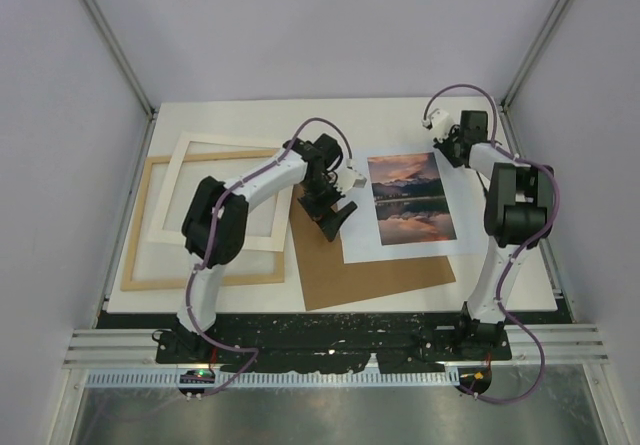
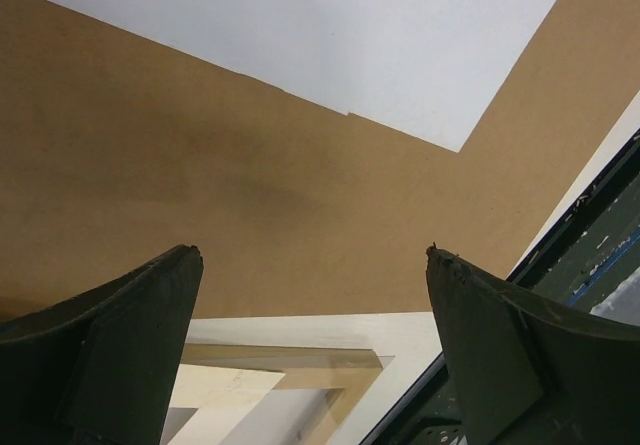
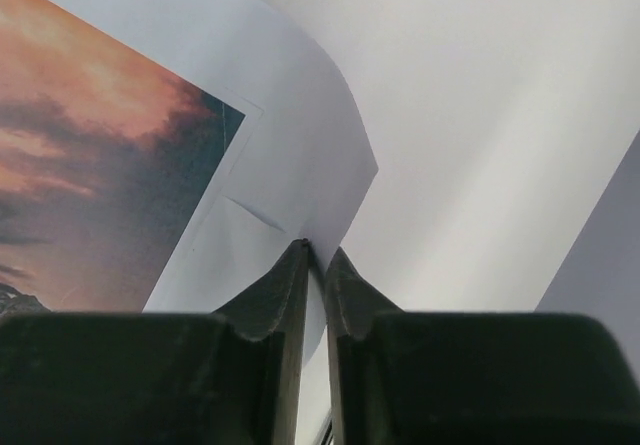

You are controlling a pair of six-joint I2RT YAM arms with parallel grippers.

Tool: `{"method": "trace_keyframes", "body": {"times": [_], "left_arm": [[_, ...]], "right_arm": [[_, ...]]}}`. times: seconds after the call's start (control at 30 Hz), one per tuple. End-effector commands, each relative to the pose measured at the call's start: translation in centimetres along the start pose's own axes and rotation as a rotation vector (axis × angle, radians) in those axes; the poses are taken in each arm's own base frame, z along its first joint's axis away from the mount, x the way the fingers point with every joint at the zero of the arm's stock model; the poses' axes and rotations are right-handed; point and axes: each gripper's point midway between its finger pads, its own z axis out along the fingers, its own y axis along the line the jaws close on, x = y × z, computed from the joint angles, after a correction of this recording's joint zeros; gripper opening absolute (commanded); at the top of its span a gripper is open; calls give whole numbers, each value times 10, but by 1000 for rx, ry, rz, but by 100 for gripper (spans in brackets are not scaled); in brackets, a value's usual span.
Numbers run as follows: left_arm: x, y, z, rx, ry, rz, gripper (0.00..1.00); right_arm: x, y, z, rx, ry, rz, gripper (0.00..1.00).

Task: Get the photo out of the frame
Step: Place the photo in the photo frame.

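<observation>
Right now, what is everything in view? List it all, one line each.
photo: one, white sheet with orange-and-blue sunset print, right of centre
frame: one, light wood, left side of table
mat: one, cream, skewed on the frame
backing board: one, brown, centre, partly under the photo
table: one, white, under everything
left tool: one, black, open above the backing board
right tool: one, black, shut on the photo's far right corner

Matt paper photo (image 1: 412, 201); smooth light-wood frame (image 1: 135, 229); matt brown fibreboard (image 1: 370, 275).
</observation>
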Motion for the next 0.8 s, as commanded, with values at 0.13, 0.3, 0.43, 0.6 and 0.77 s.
{"method": "trace_keyframes", "body": {"times": [0.13, 0.3, 0.43, 0.6, 0.77], "left_arm": [[-4, -12, -25, -41, -69, 92, 100], [12, -26, -26, -76, -42, 206, 100], [27, -46, -27, -102, -26, 359, 100], [48, -73, -17, -111, 19, 545, 100], [55, -84, -21, -89, 7, 562, 100]], "right_arm": [[-26, -32, -39, 121, -69, 3, 73], [-46, -39, -68, 133, -116, 90, 88], [-58, -30, -117, 134, -192, 142, 92], [-62, 9, -189, 64, -305, 191, 92], [-53, 70, -243, -118, -363, 244, 94]]}}
